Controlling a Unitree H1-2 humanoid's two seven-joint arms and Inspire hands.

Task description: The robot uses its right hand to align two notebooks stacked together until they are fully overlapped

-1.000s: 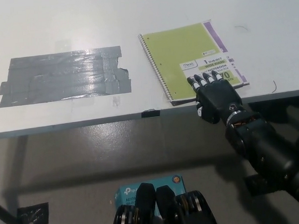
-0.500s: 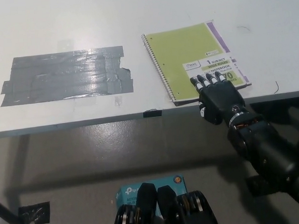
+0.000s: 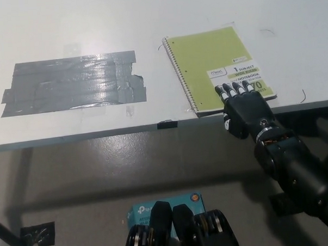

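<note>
Resting flat and slightly spread, the black fingertips [image 3: 236, 88] of the right hand [image 3: 244, 109] are pressed on the near edge of the lime-green spiral-bound notebook [image 3: 218, 63]; nothing is gripped. Only this cover shows, so the lower notebook is judged hidden beneath. Light, thin and slippery on the white table [image 3: 149, 25], it is best pushed at its edges. Its long axis runs away from the robot, tilted left, spiral leftward.

You have a white table [image 3: 67, 29] with a wide patch of grey duct tape [image 3: 72, 83] on its left part. A small black tab [image 3: 165, 124] sits on its front edge, above grey floor [image 3: 101, 175].
</note>
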